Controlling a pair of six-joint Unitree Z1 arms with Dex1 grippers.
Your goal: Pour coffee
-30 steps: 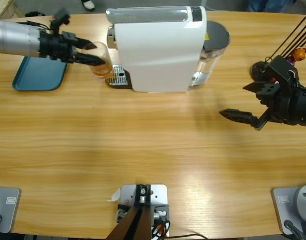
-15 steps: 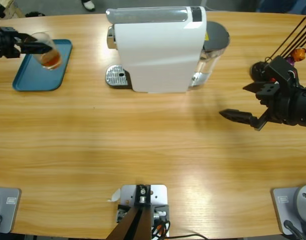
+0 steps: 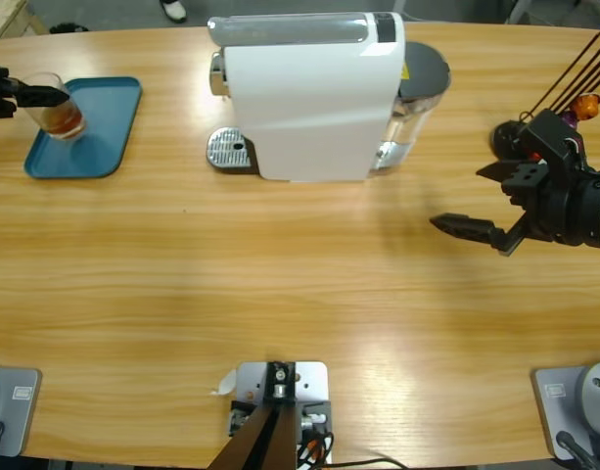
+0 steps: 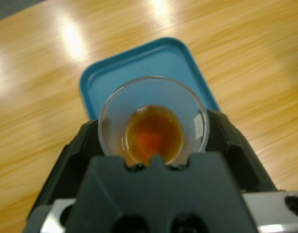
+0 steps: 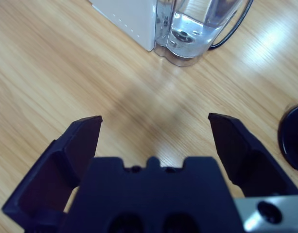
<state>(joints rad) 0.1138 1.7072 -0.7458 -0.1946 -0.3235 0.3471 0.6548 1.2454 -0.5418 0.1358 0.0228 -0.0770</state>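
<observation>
**A:** Fingers check first. Your left gripper (image 4: 153,162) is clenched on the small clear glass tumbler (image 4: 153,121), one black finger (image 4: 73,155) on each side of it. Your right gripper (image 5: 156,128) is spread wide, nothing in it, hovering over bare wooden desk (image 3: 300,284), well apart from everything on the left.

**B:** Where's the coffee?

**A:** Shallow layer of amber-brown coffee (image 4: 153,136) in the bottom of that tumbler. You have the glass roughly upright over the left edge of the flat teal plastic tray (image 4: 144,60), at the far left of the desk. Can't tell from either view whether its base touches the tray or hangs above it.

**B:** And the machine?

**A:** White boxy coffee machine (image 3: 314,98) is well away to the right of the tray. Its round perforated metal drip plate (image 3: 229,150) has nothing on it.

**B:** So how far along?

**A:** Late, I'd say. Coffee is in the glass and the glass is away from the spout. What looks left: seat it flat inside the tray, then let go. Watch the rim side, you're close to the tray edge.
</observation>
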